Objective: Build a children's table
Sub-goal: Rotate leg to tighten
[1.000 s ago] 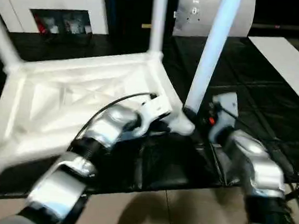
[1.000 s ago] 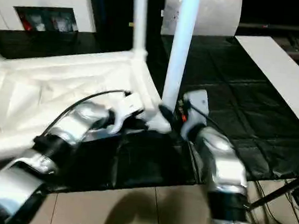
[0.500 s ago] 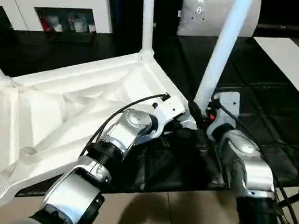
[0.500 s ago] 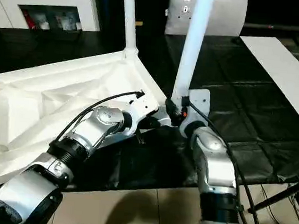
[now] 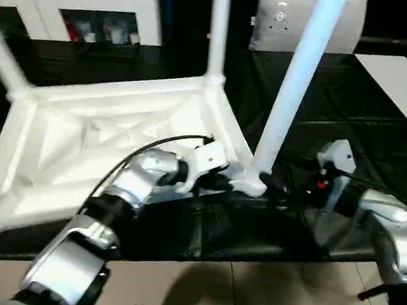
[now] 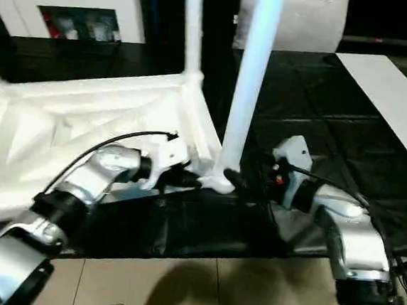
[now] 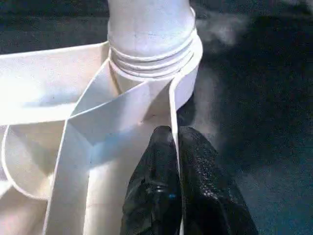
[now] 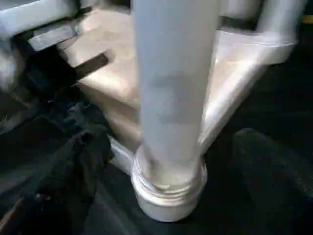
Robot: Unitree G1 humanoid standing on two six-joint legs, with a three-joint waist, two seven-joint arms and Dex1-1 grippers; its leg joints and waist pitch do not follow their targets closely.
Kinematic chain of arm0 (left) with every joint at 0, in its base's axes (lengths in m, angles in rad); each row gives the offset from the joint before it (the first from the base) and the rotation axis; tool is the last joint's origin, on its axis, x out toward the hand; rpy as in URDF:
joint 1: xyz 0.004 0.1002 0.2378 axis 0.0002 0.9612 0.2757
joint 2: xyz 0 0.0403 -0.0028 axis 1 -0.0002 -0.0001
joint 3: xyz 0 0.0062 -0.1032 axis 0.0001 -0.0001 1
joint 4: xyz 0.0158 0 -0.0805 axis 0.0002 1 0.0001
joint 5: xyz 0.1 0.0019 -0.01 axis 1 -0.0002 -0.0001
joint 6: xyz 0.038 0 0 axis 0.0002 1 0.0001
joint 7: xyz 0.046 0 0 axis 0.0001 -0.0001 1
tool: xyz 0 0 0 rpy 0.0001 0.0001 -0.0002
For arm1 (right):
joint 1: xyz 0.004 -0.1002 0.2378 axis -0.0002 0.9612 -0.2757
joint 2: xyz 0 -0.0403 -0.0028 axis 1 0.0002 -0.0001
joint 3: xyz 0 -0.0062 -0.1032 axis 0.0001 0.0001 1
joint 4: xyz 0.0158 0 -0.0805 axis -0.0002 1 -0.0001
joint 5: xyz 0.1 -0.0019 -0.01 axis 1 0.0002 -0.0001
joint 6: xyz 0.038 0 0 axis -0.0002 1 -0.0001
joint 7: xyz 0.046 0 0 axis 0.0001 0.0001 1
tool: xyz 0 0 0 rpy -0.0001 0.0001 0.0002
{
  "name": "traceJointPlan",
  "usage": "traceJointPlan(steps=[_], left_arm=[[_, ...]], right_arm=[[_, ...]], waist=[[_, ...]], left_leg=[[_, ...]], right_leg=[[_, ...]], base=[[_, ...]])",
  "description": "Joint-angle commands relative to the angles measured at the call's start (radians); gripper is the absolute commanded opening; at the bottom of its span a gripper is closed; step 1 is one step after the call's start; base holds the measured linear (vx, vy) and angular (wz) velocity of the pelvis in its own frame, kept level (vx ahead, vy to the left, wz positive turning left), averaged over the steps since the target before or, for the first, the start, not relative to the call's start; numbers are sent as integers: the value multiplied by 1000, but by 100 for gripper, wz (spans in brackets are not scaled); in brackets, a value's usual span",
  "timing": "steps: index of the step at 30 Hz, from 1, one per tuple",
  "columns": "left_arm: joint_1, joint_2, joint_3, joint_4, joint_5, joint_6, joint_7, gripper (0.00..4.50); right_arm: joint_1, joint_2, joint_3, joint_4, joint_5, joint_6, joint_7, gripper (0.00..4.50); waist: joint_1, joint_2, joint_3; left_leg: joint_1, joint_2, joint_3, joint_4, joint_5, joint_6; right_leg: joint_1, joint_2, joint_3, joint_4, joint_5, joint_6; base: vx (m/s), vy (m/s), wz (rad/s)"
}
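Upturned children's table (image 5: 105,137) on dark mat (image 5: 376,139), legs pointing up.

Head views: left gripper (image 5: 218,184) at the near corner rim, probably steadying the top; right gripper (image 6: 258,182) just beside near leg (image 5: 294,89), spread hard to tell; leg tops cut off. Left wrist: fingers (image 7: 156,196) pinched shut on the thin rim wall beside the socket (image 7: 151,58) (leg seated there). Right wrist: leg base (image 8: 168,188) close ahead, own fingers unclear.
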Motion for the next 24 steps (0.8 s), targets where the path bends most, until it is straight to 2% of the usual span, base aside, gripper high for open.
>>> traceJointPlan(steps=[1, 3, 4, 7, 8, 13, 14, 17, 18, 20, 21, 23, 24], left_arm=[[-7, 8, -38, -62, -26, -72, -116, 0], [-7, 20, -46, -63, -24, -81, -141, 0], [-9, 27, -52, -62, -24, -94, -158, 0], [-11, 59, -82, -62, -23, -142, -238, 0], [-11, 59, -82, -62, -23, -142, -238, 0], [-14, 74, -91, -59, -22, -172, -285, 0], [-14, 79, -93, -59, -24, -181, -298, 0], [-16, 84, -97, -58, -23, -189, -310, 0], [-18, 89, -99, -61, -26, -194, -322, 0], [-20, 91, -101, -63, -30, -198, -331, 0], [-22, 92, -102, -63, -32, -201, -338, 0], [-21, 93, -103, -65, -33, -205, -348, 0], [-21, 93, -104, -64, -33, -207, -351, 0]], right_arm=[[-13, -35, 30, 26, 6, -23, 99, 437], [-18, -52, 47, 39, 2, -29, 139, 437], [-24, -60, 57, 49, 3, -40, 167, 437], [-47, -75, 97, 88, 2, -101, 275, 437], [-47, -75, 97, 88, 2, -101, 275, 420], [-66, -78, 121, 127, 10, -118, 342, 383], [-71, -79, 127, 137, 17, -118, 363, 373], [-76, -78, 134, 145, 19, -122, 379, 349], [-80, -73, 142, 152, 25, -121, 400, 349], [-86, -67, 148, 162, 33, -121, 418, 329], [-93, -59, 151, 172, 42, -119, 434, 310], [-100, -50, 157, 182, 49, -120, 452, 304], [-102, -48, 158, 186, 50, -121, 459, 283]], waist=[[8, -16, -83], [15, -16, -83], [25, -17, -85], [33, -19, -83], [35, -18, -84], [40, -19, -84], [40, -24, -85], [40, -22, -85], [40, -24, -84], [40, -23, -85], [39, -23, -83], [39, -21, -85], [40, -20, -85]], left_leg=[[5, 86, -38, -60, -43, 149], [6, 87, -37, -60, -38, 152], [6, 89, -36, -59, -32, 150], [4, 86, -34, -60, -50, 140], [5, 88, -35, -61, -47, 136], [5, 90, -36, -61, -43, 132], [5, 89, -36, -61, -39, 131], [4, 88, -35, -60, -36, 134], [3, 88, -35, -61, -38, 132], [3, 85, -33, -60, -42, 131], [3, 85, -34, -61, -44, 131], [4, 87, -34, -60, -48, 129], [4, 89, -35, -60, -43, 128]], right_leg=[[72, -99, 88, -60, -282, -43], [71, -98, 88, -57, -268, -52], [71, -102, 89, -52, -256, -65], [73, -103, 89, -55, -285, -58], [72, -103, 89, -54, -288, -57], [72, -104, 91, -52, -281, -62], [73, -104, 90, -51, -280, -61], [73, -103, 89, -51, -283, -62], [73, -103, 89, -53, -294, -57], [73, -102, 88, -55, -306, -51], [73, -101, 87, -57, -314, -47], [72, -102, 88, -57, -318, -48], [71, -102, 88, -55, -311, -50]], base=[[0, 0, 0], [0, 0, 0], [0, 0, 0], [0, 0, 0], [0, 0, 0], [0, 0, 0], [0, 0, 0], [0, 0, 0], [0, 0, 0], [0, 0, 0], [0, 0, 0], [0, 0, 0], [0, 0, 0]])
